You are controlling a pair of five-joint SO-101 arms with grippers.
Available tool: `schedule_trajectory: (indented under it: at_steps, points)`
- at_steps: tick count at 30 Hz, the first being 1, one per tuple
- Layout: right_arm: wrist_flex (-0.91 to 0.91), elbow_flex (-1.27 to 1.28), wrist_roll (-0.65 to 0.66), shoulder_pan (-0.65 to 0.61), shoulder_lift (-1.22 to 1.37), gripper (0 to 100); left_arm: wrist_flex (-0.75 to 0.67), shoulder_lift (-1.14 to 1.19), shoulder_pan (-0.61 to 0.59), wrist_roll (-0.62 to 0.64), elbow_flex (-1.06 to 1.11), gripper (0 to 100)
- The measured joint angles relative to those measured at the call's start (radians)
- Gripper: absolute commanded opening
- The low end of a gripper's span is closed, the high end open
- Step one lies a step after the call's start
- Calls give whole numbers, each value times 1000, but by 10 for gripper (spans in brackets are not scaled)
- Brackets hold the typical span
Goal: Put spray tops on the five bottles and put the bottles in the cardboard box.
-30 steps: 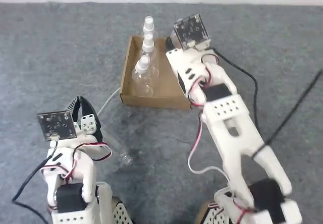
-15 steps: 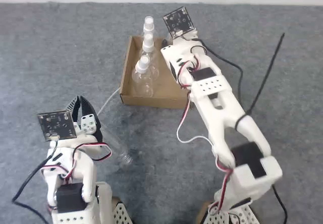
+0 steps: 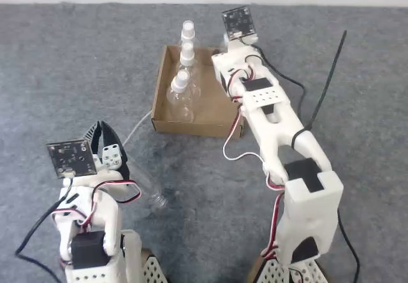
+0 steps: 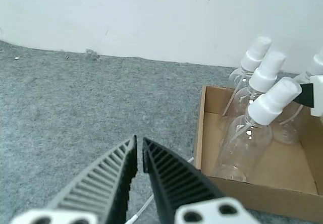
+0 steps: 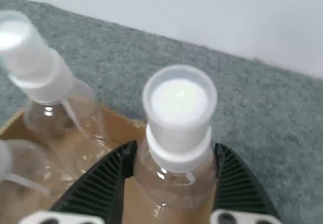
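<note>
As the right arm has stretched toward the cardboard box's [image 3: 162,79] 1 o'clock corner, the right gripper's [image 5: 174,166] fingers stay clamped on a capped bottle [image 5: 179,103], seemingly the fourth going in. The left gripper's [image 4: 140,151] fingers sit together, empty; the last bottle [image 3: 150,190] lies at 7 o'clock on the carpet [image 3: 76,72].

Three bottles [image 3: 186,57] in cardboard box [image 3: 191,129], fourth bottle [image 3: 150,190] going in

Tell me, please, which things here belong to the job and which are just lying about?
Job: cardboard box; three capped bottles in it; capped bottle in the right gripper; fifth bottle lying on the carpet.
Lying about: thin white cord; black cables.
</note>
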Motion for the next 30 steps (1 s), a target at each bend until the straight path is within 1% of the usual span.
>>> schedule_trajectory:
  at_steps: [3, 12, 23, 25, 30]
  points:
    - [0, 0, 0, -3, 15, 147, 0, 0, 0, 0, 0, 19]
    - [-98, -11, -3, 2, 72, 148, 0, 0, 0, 0, 0, 19]
    - [-103, -11, -3, 2, 72, 151, 0, 0, 0, 0, 0, 19]
    - [-103, -11, -3, 2, 72, 180, 0, 0, 0, 0, 0, 19]
    - [-101, -11, -2, -3, 72, 291, 0, 0, 0, 0, 0, 19]
